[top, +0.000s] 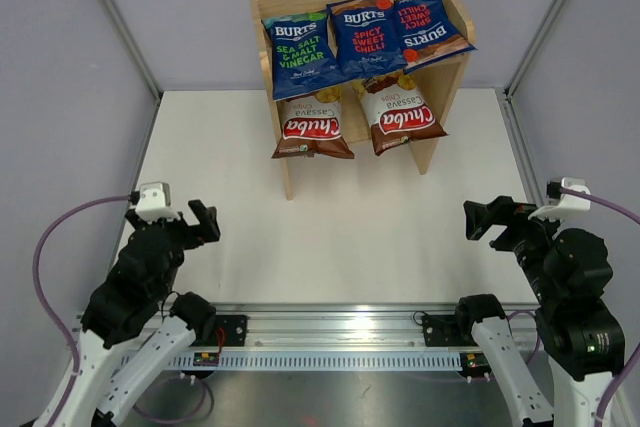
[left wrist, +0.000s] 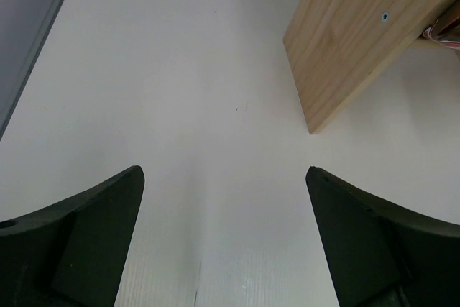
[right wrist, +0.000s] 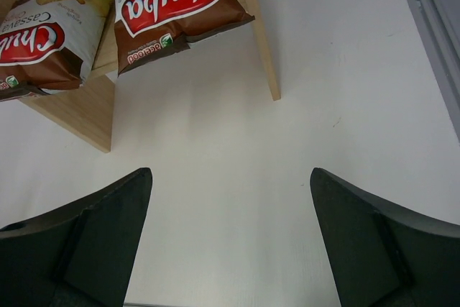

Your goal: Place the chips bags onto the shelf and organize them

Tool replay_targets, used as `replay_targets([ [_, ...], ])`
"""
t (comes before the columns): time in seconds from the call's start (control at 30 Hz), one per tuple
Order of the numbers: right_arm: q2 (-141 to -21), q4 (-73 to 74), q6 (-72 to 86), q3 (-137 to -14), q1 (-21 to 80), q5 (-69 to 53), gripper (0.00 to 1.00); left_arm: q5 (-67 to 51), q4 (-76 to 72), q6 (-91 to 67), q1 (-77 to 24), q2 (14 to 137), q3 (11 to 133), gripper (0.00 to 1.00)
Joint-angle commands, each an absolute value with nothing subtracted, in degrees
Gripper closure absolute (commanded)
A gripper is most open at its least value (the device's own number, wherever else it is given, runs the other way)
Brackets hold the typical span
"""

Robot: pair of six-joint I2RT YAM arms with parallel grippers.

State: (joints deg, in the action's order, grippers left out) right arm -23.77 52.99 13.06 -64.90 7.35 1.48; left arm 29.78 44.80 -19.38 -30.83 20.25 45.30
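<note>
The wooden shelf point(top: 447, 87) stands at the far middle of the table. Three dark blue Burts chips bags lie on its upper tier: sea salt point(top: 298, 53), sweet chilli point(top: 365, 32), and another red-label one point(top: 430, 29) turned upside down. Two brown-and-white Chuba bags point(top: 312, 125) point(top: 400, 113) lean on the lower tier, also seen in the right wrist view point(right wrist: 175, 6) point(right wrist: 50, 23). My left gripper point(top: 205, 222) point(left wrist: 224, 177) and right gripper point(top: 482, 219) point(right wrist: 230, 177) are both open and hold nothing, near the front edge, far from the shelf point(left wrist: 352, 41).
White tabletop point(top: 340, 237) lies between the arms and the shelf. Grey enclosure walls point(top: 60, 97) and metal frame posts stand left, right and behind. A metal rail point(top: 330, 332) with the arm bases runs along the near edge. Purple cables loop by each arm.
</note>
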Motion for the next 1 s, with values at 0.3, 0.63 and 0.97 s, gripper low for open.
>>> replay_targets([
  [0.3,-25.66,49.05,9.93,-65.13,11.78,9.22,0.01,26.46,35.42,-11.87,-26.11,5.89,38.94,0.01],
  [0.63,-24.26,45.97,11.60,-62.58,11.78,8.26,0.01,17.32,33.23,-10.37,-15.56,8.61,38.32,0.01],
  [0.97,-24.17,44.21,12.92,-61.17,11.78,6.86,0.00,15.91,32.69,-9.76,-15.29,8.79,37.62,0.01],
])
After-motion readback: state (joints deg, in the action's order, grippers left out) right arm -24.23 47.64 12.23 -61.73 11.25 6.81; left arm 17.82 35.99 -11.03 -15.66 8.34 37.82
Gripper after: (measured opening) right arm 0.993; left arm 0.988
